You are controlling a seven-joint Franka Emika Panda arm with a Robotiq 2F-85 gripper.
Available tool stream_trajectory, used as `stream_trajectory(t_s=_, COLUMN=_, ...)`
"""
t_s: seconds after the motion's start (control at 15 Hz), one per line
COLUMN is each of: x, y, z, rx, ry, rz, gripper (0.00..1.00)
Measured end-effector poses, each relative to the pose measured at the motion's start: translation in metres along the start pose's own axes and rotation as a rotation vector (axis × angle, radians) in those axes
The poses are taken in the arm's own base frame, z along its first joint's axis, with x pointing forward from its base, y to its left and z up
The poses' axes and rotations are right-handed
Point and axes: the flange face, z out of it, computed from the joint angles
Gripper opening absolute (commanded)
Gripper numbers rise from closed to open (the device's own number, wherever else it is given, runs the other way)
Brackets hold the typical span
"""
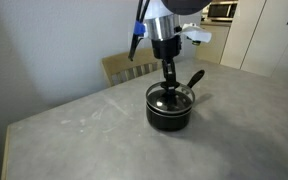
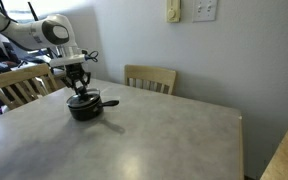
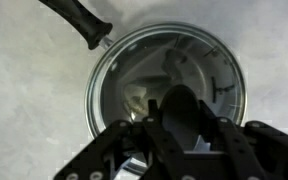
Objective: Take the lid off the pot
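The black pot [image 1: 169,115] stands on the grey table, its long handle [image 1: 193,78] pointing away toward the back. It also shows in an exterior view [image 2: 84,108]. The glass lid [image 1: 170,97] with a metal rim sits on the pot; in the wrist view the lid [image 3: 134,70] takes up the middle of the frame and the pot handle [image 3: 79,18] runs to the upper left. My gripper [image 1: 170,84] points straight down over the lid's centre. In the wrist view my gripper's [image 3: 180,118] fingers are closed against the dark knob.
The grey table [image 1: 94,135] has its front edges close by in an exterior view. A wooden chair [image 1: 124,66] stands behind the pot. In an exterior view, one chair [image 2: 151,77] stands at the far side by the wall and another chair [image 2: 19,85] at the left.
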Motion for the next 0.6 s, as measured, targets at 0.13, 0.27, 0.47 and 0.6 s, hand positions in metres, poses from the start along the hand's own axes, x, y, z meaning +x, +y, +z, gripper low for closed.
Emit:
stream_trajectory(t_s=0.13, x=-0.011, y=0.013, z=-0.006, rx=-0.024, ry=-0.012, rz=0.012, gripper=0.15)
stream_trajectory(t_s=0.27, x=-0.031, y=0.032, z=-0.013, rx=-0.049, ry=-0.024, rz=0.04, gripper=0.15)
stream_trajectory(t_s=0.47, x=-0.069, y=0.062, z=-0.023, rx=-0.068, ry=-0.036, rz=0.095, gripper=0.15)
stream_trajectory(t_s=0.6, x=-0.092, y=0.075, z=-0.028, rx=-0.072, ry=-0.043, rz=0.129, gripper=0.15)
